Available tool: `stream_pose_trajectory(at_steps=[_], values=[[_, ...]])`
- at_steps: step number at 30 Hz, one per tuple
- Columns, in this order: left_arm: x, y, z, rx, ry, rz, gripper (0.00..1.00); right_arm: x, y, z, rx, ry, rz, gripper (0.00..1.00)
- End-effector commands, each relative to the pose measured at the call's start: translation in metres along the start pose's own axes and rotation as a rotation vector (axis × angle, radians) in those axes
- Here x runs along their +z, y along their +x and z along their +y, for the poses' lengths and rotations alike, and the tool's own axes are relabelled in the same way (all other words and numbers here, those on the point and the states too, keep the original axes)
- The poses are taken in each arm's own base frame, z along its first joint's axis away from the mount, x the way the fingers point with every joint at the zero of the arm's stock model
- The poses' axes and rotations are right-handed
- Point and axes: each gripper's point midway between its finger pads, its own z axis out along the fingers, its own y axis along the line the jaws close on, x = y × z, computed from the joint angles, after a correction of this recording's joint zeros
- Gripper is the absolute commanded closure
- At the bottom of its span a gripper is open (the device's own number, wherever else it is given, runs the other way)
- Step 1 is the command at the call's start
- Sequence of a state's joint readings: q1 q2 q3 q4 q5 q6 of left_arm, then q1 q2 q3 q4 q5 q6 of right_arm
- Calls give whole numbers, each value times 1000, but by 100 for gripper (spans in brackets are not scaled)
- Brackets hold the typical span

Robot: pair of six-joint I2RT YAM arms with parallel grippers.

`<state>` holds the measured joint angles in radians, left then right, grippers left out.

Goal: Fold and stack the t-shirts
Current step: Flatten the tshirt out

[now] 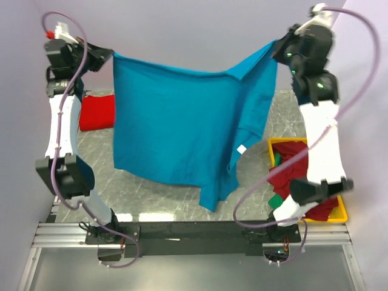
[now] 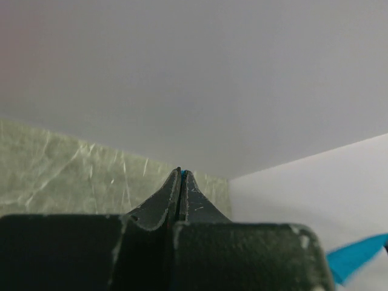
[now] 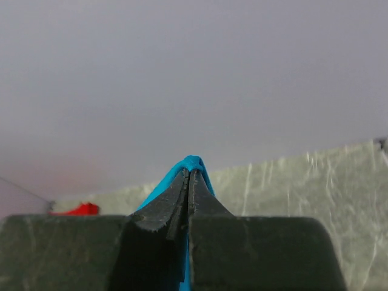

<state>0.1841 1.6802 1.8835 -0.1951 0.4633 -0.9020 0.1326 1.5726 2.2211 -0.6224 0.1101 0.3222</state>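
A teal-blue t-shirt [image 1: 182, 121] hangs spread in the air above the table, stretched between both raised arms. My left gripper [image 1: 109, 56] is shut on its upper left corner; a sliver of blue cloth shows at the left gripper's tips [image 2: 181, 174]. My right gripper [image 1: 280, 48] is shut on the upper right corner, where teal cloth [image 3: 195, 162] folds over the tips. A bright red t-shirt [image 1: 97, 112] lies folded on the table at the left, behind the hanging shirt. Dark red and green t-shirts [image 1: 294, 163] sit heaped in a tray at the right.
The yellow tray [image 1: 339, 213] stands at the table's right edge, near the right arm's base. The marble-patterned tabletop [image 1: 163, 194] shows below the hanging shirt. Pale walls close in at the back and both sides.
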Motion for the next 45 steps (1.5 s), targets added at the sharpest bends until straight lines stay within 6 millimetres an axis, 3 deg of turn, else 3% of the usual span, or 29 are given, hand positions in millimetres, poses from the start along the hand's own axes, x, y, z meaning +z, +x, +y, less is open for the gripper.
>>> stream_pose_trajectory(at_steps=[1,7,10,12,13,14,15,16,18,22,24,28,35,39,42,45], values=[[-2,-1,-22,60,76,9,99,4,-15,3,11,-17,-49,100],[-12,-5,-26,91,59,-7,99,-5,-13,10,24,-54,-36,100],[-36,-13,-41,95,63,-51,99,-21,-12,15,16,-68,-31,100],[-47,-11,-38,79,45,-67,99,-34,-10,25,9,-91,-31,100],[-64,-16,-52,90,59,-97,99,-47,-19,27,1,-95,-58,100],[-71,-15,-47,83,40,-105,99,-52,-16,29,-9,-97,-55,100],[-80,-19,-48,81,23,-132,99,-69,-21,40,-11,-126,-71,100],[-99,-24,-62,98,35,-169,99,-76,-24,39,-29,-104,-84,100],[-115,-28,-65,125,2,-204,99,-100,-31,53,-34,-137,-106,100],[-155,-32,-77,178,-72,-263,99,-137,-51,55,7,-150,-169,100],[-166,-35,-83,214,-90,-287,99,-158,-65,55,37,-178,-214,100],[-202,-50,-123,296,-80,-387,99,-189,-94,54,82,-217,-281,100],[-253,-71,-166,374,-73,-523,99,-213,-124,51,100,-225,-354,100],[-250,-70,-172,371,-43,-517,99,-213,-135,53,111,-225,-404,100],[-228,-65,-156,358,-60,-489,99,-194,-125,55,71,-187,-393,100],[-185,-44,-114,326,-108,-392,99,-159,-100,54,-2,-110,-358,100]])
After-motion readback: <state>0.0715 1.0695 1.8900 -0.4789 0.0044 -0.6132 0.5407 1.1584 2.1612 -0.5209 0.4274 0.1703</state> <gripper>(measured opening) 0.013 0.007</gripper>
